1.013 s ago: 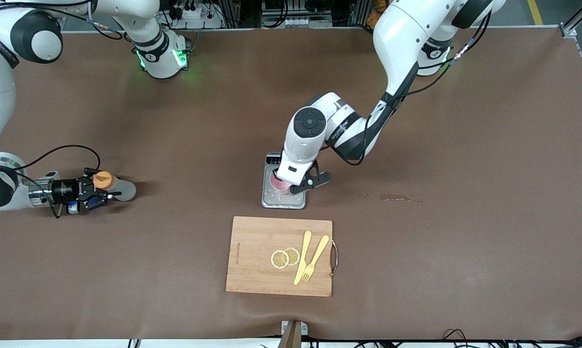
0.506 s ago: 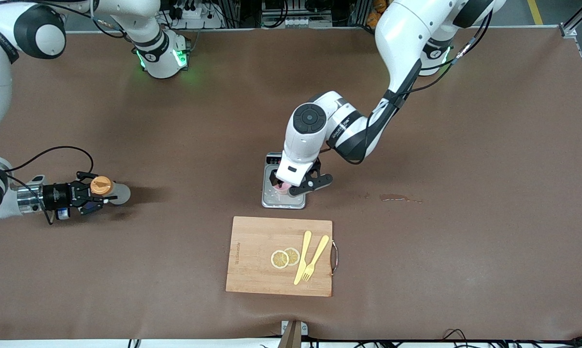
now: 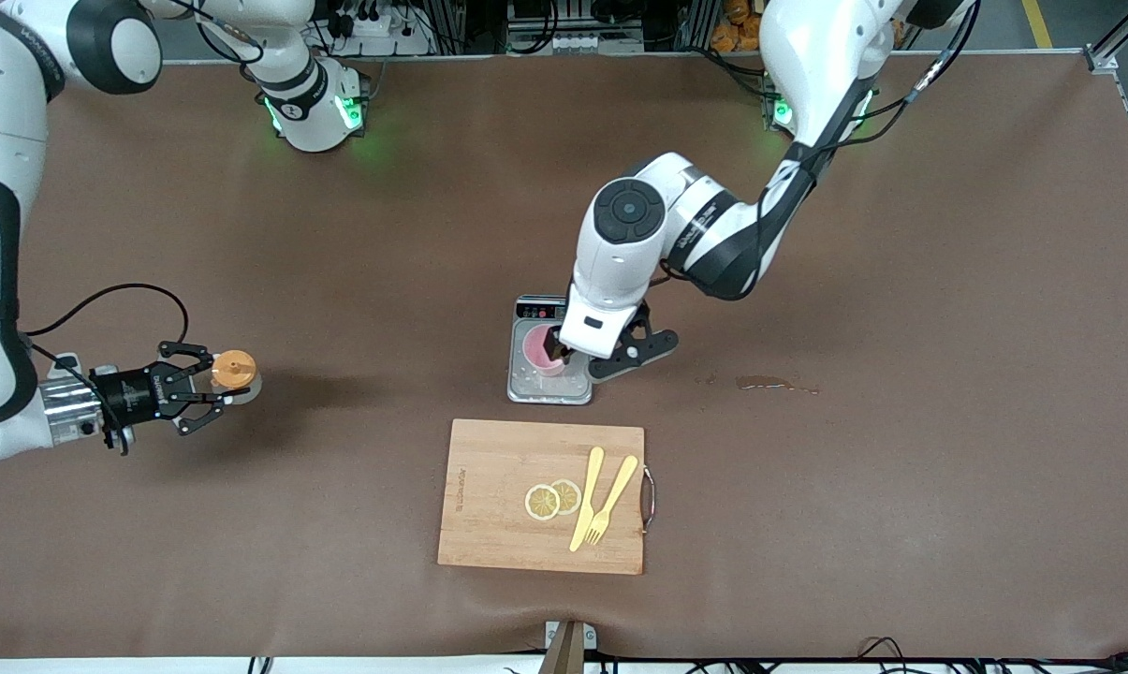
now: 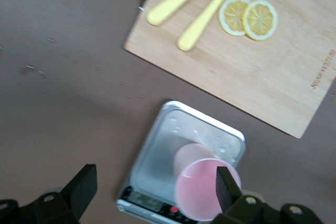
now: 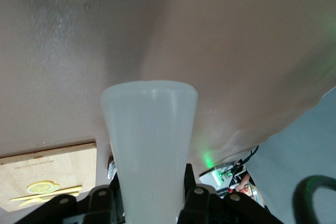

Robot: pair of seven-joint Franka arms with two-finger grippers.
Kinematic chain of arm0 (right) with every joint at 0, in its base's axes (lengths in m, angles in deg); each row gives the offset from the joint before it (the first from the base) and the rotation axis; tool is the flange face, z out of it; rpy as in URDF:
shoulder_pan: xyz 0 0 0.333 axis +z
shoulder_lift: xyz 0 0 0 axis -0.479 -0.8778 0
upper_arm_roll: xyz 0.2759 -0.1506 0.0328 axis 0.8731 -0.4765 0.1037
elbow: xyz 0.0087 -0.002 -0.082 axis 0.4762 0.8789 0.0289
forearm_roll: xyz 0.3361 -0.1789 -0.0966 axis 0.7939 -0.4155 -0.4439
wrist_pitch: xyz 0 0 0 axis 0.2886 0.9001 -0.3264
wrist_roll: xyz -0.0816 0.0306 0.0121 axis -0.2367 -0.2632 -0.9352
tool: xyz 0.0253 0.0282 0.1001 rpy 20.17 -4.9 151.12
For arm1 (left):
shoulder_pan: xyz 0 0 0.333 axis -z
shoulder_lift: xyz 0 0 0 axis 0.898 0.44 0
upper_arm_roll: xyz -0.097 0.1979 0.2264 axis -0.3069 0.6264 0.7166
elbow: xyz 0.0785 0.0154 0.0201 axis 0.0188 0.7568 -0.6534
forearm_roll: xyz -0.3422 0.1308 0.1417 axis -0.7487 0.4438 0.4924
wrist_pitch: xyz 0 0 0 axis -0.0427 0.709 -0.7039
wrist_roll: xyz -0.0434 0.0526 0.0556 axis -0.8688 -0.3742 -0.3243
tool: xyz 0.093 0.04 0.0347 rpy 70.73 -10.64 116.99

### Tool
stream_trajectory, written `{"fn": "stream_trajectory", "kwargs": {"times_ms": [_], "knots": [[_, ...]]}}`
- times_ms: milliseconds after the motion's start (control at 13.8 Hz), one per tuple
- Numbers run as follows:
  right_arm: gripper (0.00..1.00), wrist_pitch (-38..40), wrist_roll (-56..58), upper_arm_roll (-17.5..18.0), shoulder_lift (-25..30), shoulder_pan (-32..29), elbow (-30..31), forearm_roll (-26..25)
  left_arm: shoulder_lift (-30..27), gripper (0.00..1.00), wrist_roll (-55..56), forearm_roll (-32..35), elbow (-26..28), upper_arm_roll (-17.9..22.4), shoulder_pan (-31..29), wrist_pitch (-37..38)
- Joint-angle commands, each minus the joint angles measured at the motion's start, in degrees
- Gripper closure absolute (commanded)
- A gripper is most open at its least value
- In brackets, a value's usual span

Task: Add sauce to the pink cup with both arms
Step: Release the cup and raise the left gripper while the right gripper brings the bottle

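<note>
The pink cup [image 3: 537, 354] stands upright on the grey scale plate [image 3: 526, 386]; the left wrist view shows the cup [image 4: 199, 192] from above, on the plate [image 4: 163, 145]. My left gripper [image 3: 593, 357] hovers open over the scale. Both of its fingers [image 4: 227, 187] are well above the cup. My right gripper [image 3: 210, 386], at the right arm's end of the table, is shut on the sauce bottle [image 3: 235, 372], orange cap up. In the right wrist view the whitish bottle body [image 5: 149, 140] fills the space between the fingers of the right gripper [image 5: 152, 182].
A wooden cutting board [image 3: 498, 487] lies nearer to the front camera than the scale. It carries two lemon slices [image 3: 552, 499], a yellow fork [image 3: 612, 501] and a yellow knife [image 3: 586, 497]. A small wet stain [image 3: 774, 382] marks the brown mat toward the left arm's end.
My left gripper has opened, let go of the pink cup and shifted toward the left arm's end. My right gripper has lifted the sauce bottle and turned it somewhat more upright.
</note>
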Motion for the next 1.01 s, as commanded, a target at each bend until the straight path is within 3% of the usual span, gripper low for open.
{"fn": "stream_trajectory", "kwargs": {"times_ms": [0,506,651,940], "knots": [[0.56,0.85,-6.71,-0.32,1.41,3.08,-2.63,-1.15,-3.43,0.0,-3.93,0.39,1.3,-0.58,-2.91,4.22],[0.58,-0.46,-20.69,-0.5,1.41,11.08,-7.74,-1.93,-9.83,0.0,-25.17,-5.76,3.48,-0.67,-13.8,15.48],[0.58,-1.61,-24.3,-0.5,1.41,14.24,-7.92,-3.77,-12.04,0.0,-35.89,-7.95,5.51,-0.85,-16.89,19.5],[0.59,-2.67,-30.63,-0.5,2.03,19.79,-8.27,-8.61,-14.59,0.0,-45.06,-8.49,7.36,-0.94,-20.41,23.92]]}}
